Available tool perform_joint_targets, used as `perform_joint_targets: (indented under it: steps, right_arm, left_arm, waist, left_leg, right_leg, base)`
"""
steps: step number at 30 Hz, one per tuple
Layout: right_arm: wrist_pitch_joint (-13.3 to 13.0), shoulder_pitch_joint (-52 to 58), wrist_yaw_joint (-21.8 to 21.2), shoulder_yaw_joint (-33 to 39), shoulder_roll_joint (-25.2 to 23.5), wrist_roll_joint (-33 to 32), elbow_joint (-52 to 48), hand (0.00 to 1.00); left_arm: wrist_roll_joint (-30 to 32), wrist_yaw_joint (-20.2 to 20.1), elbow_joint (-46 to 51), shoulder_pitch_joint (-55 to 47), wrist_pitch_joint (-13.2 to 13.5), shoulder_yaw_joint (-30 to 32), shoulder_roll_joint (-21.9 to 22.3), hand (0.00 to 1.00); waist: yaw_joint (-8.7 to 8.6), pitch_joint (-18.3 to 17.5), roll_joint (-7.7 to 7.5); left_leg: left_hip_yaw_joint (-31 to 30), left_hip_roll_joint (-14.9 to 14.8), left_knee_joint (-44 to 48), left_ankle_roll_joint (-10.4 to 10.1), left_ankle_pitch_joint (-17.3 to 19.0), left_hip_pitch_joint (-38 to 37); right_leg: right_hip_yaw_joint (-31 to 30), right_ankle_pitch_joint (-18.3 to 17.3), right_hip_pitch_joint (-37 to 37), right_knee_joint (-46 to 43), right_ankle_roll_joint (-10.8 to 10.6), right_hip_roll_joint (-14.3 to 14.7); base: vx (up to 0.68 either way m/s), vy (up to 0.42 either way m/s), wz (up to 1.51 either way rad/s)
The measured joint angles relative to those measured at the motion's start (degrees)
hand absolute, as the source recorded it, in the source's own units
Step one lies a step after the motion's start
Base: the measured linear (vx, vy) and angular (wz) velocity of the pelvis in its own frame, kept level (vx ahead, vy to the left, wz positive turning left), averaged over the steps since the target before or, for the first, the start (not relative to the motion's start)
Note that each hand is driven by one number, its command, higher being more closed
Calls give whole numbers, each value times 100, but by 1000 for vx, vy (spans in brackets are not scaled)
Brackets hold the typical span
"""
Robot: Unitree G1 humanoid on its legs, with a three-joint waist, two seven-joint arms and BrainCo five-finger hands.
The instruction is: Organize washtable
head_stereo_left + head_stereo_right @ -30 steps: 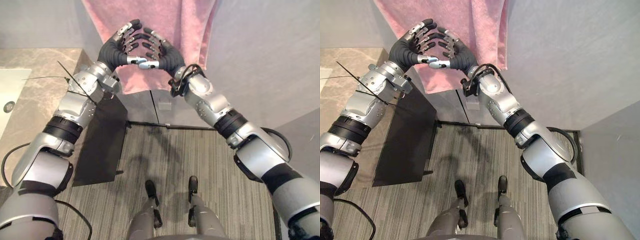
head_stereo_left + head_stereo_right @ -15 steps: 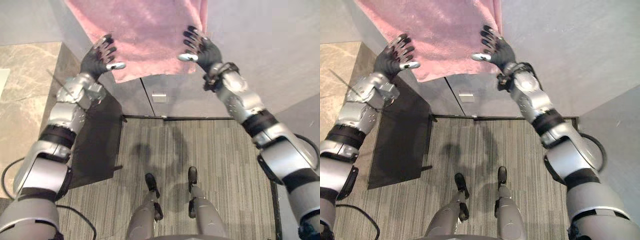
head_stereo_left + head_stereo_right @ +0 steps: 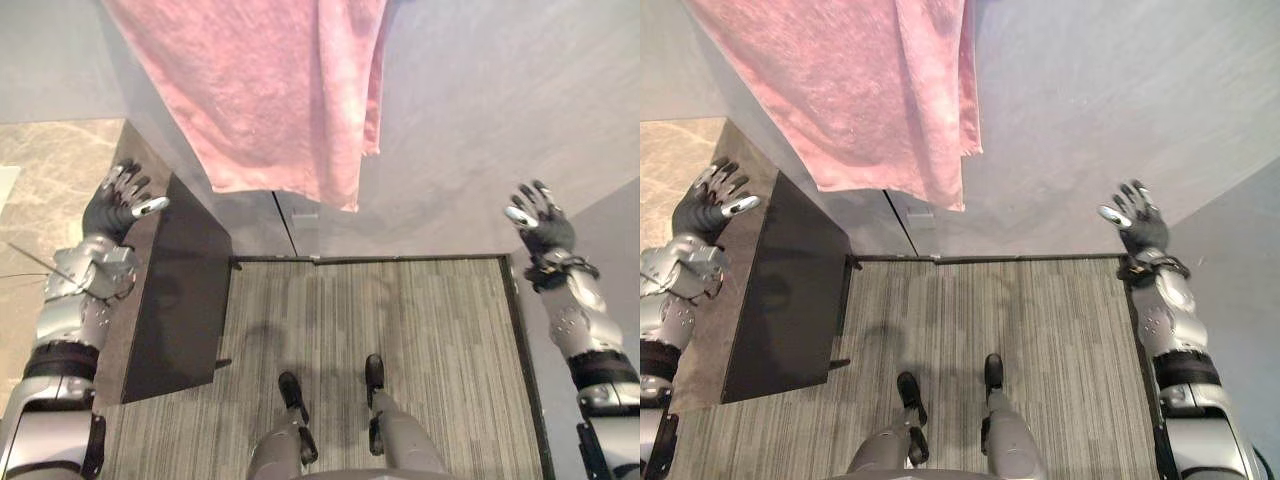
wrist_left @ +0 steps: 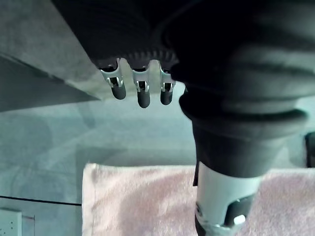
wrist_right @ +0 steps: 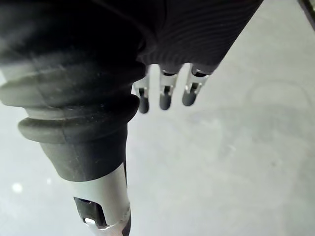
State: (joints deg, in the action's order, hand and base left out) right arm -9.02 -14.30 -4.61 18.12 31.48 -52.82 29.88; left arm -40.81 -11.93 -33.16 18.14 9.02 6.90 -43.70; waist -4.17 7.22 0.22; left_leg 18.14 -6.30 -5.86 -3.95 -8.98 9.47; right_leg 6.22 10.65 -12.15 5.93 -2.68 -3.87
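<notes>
A washroom, by the look of it — a pink towel [image 3: 270, 90] hangs on the grey wall [image 3: 480, 100] beside a marble worktop [image 3: 50, 170], above striped flooring [image 3: 430, 330].

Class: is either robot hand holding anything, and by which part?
Nothing is held. The left robot hand and the right robot hand are both open, away from the hanging pink towel.

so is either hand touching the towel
Apart. In the left eye view the towel hangs in the middle, with the left hand and right hand out to either side and grey wall showing between.
</notes>
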Motion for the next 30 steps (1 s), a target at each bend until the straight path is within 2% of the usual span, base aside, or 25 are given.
perform_joint_targets:
  steps: [2,5,8,9,10,13,16,19,22,24,26,28,30]
  right_arm:
    - [-178,350,157,433,-360,10,0,0]
    - [-274,829,346,689,-856,79,19,0]
    - [-304,1409,493,690,-1571,260,193,0]
    - [-296,1562,539,690,-1834,342,499,0]
    - [-273,1736,591,700,-2093,429,846,0]
    - [-121,2144,636,897,-2640,811,1547,0]
    - [-40,2352,751,906,-2870,1225,2275,0]
    - [66,2374,874,901,-2895,1718,3055,0]
    - [110,2396,970,892,-2942,2044,3393,0]
    - [197,2424,993,879,-2958,2384,3466,0]
    - [276,2431,1001,801,-2960,2996,3470,0]
    - [374,2418,976,717,-2953,3680,3512,0]
    - [477,2443,936,571,-2836,4137,3530,0]
  left_arm:
    - [136,93,218,-286,2,152,271,0]
    - [278,142,552,-687,4,244,756,0]
    - [514,232,755,-1237,5,220,1558,0]
    - [556,242,722,-1453,2,165,1960,0]
    - [567,249,579,-1666,-6,-12,2337,0]
    - [804,237,-100,-2113,-120,-433,3073,0]
    - [1246,332,-1100,-2262,-201,-686,3492,0]
    - [1422,445,-2156,-2265,-225,-669,3805,0]
    - [1448,617,-2722,-2386,-228,-601,3974,0]
    - [1513,726,-2889,-2427,-205,-354,4013,0]
    - [1762,819,-3155,-2438,-222,43,4021,0]
    - [2192,964,-3322,-2533,-285,459,4048,0]
    - [2313,980,-3319,-2590,-345,678,4040,0]
  waist:
    - [-8,-56,8]
    - [-31,-226,64]
    - [-54,-360,168]
    - [-72,-369,199]
    - [-74,-379,217]
    - [-117,-409,221]
    - [-133,-424,184]
    - [-129,-439,161]
    - [-118,-438,158]
    - [-91,-446,153]
    - [18,-458,133]
    - [41,-457,117]
    - [62,-464,97]
  left_leg:
    - [-72,23,2,-8,78,-182]
    - [-96,46,1,36,151,-232]
    - [-112,90,1,53,175,-249]
    - [-114,109,1,65,184,-298]
    - [-113,121,1,47,222,-387]
    - [-94,137,0,63,288,-561]
    - [-53,139,0,59,304,-617]
    - [-17,137,-1,51,322,-698]
    - [-5,134,-1,47,337,-808]
    - [-31,135,-1,46,340,-850]
    - [-44,134,-2,48,341,-831]
    - [-113,141,-2,47,340,-827]
    - [-237,143,-2,47,340,-816]
  right_leg:
    - [88,-72,210,1,16,-18]
    - [141,-130,298,1,-21,-50]
    - [152,-148,324,0,-46,-94]
    - [151,-152,373,-1,-52,-111]
    - [151,-174,466,-1,-75,-121]
    - [138,-243,631,-2,-127,-136]
    - [101,-248,668,-2,-131,-135]
    - [55,-254,723,-2,-137,-129]
    - [17,-272,836,-2,-141,-127]
    - [45,-289,902,-1,-140,-126]
    - [42,-289,923,-2,-141,-126]
    - [145,-306,976,-1,-161,-138]
    - [179,-405,1023,-2,-227,-136]
  base:
    - [41,7,15]
    - [29,14,12]
    - [48,20,3]
    - [49,21,1]
    - [51,20,0]
    - [56,9,-2]
    - [43,0,-7]
    - [28,-7,-7]
    - [16,-6,1]
    - [12,-6,8]
    - [0,0,0]
    - [-9,-4,19]
    - [10,0,31]
